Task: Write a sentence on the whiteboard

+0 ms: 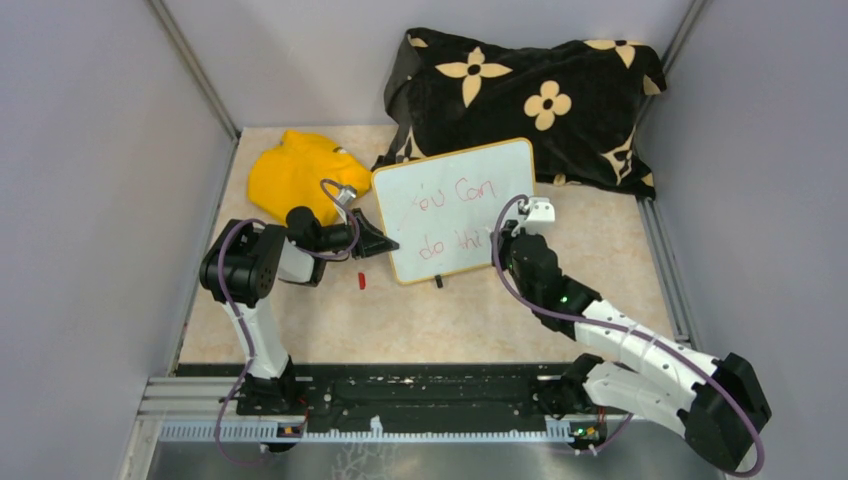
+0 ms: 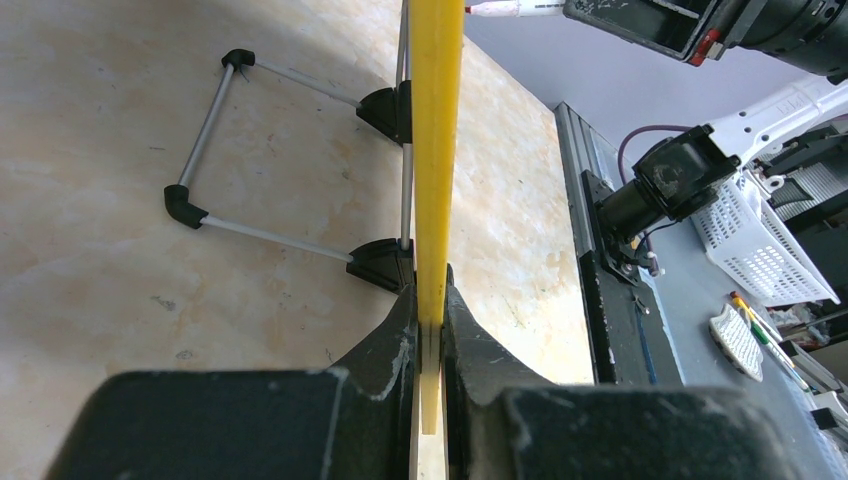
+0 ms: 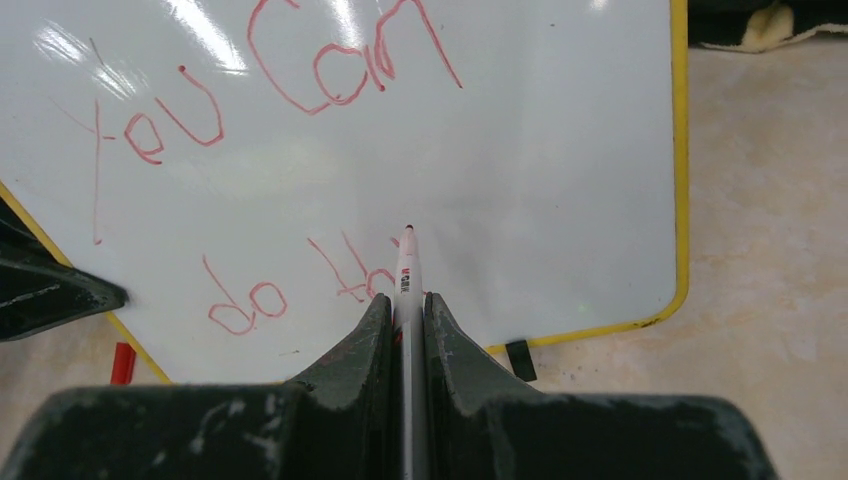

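Mottled beige tabletop (image 1: 450, 320) carries a glossy, round-cornered, yellow-rimmed whiteboard (image 1: 455, 220).

This looks like a robotics lab test cell rather than a home or office. Plain grey wall panels (image 1: 90, 150) held in metal corner posts (image 1: 195, 65) box in a stone-patterned bench (image 1: 480, 320). Two cabled robot arms, left (image 1: 255, 310) and right (image 1: 640, 350), are bolted to a black mounting plate (image 1: 420, 395) along a slotted aluminium rail (image 1: 400, 430). In the left wrist view, a white plastic basket (image 2: 770, 250) sits on a grey worktop (image 2: 690, 330) beyond the cell.
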